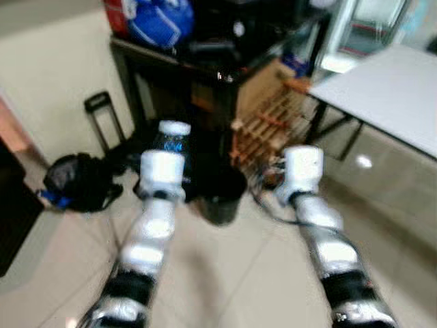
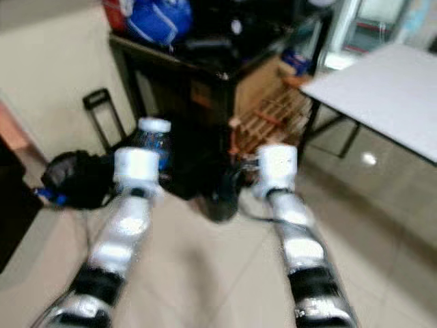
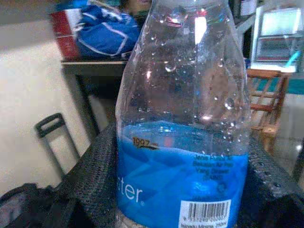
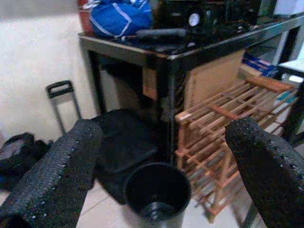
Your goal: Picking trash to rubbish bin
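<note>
A clear plastic water bottle with a blue label and a white cap stands upright between the black fingers of my left gripper, which is shut on it. A small black rubbish bin sits on the tiled floor just ahead, between my two arms and slightly right of the bottle. My right gripper is open with nothing in it, and the bin lies below and beyond its fingers. The head views are blurred.
Behind the bin stands a black table with a blue bag on top, and a wooden rack leans beside it. A white table is at the right. At the left, a black backpack and a trolley handle sit by the wall.
</note>
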Robot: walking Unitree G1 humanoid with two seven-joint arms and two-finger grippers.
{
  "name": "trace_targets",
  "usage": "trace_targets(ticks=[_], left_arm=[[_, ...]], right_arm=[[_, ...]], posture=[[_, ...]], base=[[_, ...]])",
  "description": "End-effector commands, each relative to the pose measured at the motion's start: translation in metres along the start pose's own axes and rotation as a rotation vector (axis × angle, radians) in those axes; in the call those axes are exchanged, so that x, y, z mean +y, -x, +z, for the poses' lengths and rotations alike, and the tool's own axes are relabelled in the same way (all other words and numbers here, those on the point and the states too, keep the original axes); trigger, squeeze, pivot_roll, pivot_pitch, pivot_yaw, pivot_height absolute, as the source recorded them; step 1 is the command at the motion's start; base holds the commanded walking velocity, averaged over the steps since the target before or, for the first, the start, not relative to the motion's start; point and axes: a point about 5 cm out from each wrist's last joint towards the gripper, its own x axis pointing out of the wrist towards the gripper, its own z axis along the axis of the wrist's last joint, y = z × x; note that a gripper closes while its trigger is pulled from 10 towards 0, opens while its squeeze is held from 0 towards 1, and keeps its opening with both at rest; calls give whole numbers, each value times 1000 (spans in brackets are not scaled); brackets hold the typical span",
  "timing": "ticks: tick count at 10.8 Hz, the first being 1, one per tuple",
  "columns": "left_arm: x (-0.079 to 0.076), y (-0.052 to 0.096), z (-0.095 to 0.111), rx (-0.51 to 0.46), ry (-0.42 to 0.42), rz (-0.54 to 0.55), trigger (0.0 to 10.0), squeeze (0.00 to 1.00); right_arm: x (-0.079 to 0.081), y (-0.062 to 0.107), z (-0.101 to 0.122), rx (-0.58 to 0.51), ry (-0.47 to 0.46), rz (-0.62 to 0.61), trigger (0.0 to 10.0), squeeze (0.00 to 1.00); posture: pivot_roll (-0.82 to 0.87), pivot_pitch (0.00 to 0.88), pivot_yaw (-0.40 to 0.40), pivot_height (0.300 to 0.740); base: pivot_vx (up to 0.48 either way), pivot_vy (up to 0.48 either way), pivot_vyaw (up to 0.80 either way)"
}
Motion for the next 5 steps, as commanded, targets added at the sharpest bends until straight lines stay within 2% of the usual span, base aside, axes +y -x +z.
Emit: trace_targets(ticks=[1, 3, 5], left_arm=[[13, -1, 0, -2, -16, 36, 10000, 0], [13, -1, 1, -3, -16, 36, 10000, 0], [13, -1, 1, -4, -17, 35, 10000, 0]], right_arm=[[12, -3, 4, -15, -10, 33, 10000, 0], [12, -3, 4, -16, -12, 33, 10000, 0], [12, -4, 4, -17, -12, 33, 10000, 0]], posture=[[35, 55, 24, 740], [34, 53, 25, 740], [35, 52, 25, 740]], base=[[472, 0, 0], [336, 0, 0], [469, 0, 0]])
